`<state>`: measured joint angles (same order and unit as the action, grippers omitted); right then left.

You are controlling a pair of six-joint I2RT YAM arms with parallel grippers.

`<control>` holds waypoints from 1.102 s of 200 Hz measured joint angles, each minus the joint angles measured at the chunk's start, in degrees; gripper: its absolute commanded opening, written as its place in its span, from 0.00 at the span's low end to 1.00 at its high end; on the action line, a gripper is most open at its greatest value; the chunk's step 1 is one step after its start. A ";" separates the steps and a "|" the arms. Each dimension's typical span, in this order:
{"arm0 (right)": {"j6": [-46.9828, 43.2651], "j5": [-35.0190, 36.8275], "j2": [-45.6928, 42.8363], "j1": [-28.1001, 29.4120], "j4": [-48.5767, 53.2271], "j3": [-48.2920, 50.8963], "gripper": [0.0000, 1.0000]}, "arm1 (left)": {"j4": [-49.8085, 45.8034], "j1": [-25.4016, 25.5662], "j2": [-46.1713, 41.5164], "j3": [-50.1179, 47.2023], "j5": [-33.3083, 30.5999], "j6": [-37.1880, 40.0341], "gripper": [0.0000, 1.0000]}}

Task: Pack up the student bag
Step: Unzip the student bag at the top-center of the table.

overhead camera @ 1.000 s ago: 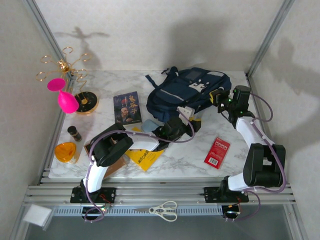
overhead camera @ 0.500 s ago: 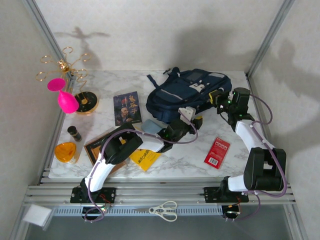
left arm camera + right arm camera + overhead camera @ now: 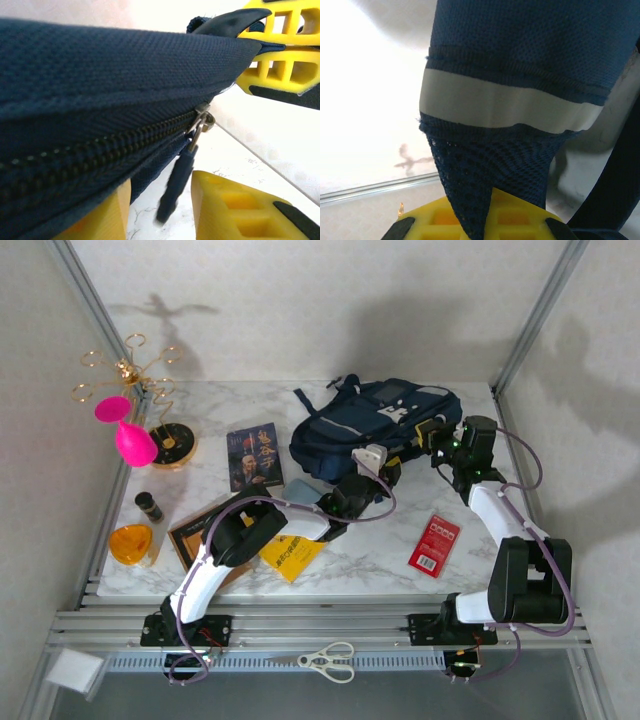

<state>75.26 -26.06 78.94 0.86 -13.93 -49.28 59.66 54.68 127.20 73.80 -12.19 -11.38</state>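
Big navy-blue fabric backpack (image 3: 375,425) sits at the back of the marble worktop (image 3: 370,550). Right claw (image 3: 432,436) pinches its mesh side, I'd guess to brace it. Left claw (image 3: 167,217) is open around the dark zipper pull (image 3: 176,182), not gripping yet.

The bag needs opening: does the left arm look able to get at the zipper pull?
Probably yes: the student bag's zipper pull hangs free between the left end effector's fingers, nothing in between.
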 measured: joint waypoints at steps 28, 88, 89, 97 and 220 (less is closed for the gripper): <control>-0.02 0.59 0.00 0.07 -0.07 0.00 0.00 | -0.33 -0.17 0.07 1.97 0.17 -0.28 0.26; -0.02 0.94 0.00 0.15 -0.57 0.76 0.00 | -2.75 -0.46 0.09 5.18 0.15 -2.08 0.00; -0.02 0.94 0.00 0.15 -0.57 0.76 0.00 | -2.78 -0.46 0.09 5.18 0.13 -2.12 0.00; -0.04 0.96 0.00 0.15 -0.52 0.81 0.00 | -2.99 -0.46 0.09 5.20 0.20 -2.19 0.00; -1.49 0.83 1.77 -0.15 1.84 0.52 0.00 | -3.32 -0.46 -2.27 -2.40 2.78 -5.38 0.00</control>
<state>73.78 -25.23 80.71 0.71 -12.10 -48.75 56.34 54.22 124.92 71.40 -9.41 -16.75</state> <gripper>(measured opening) 0.084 0.058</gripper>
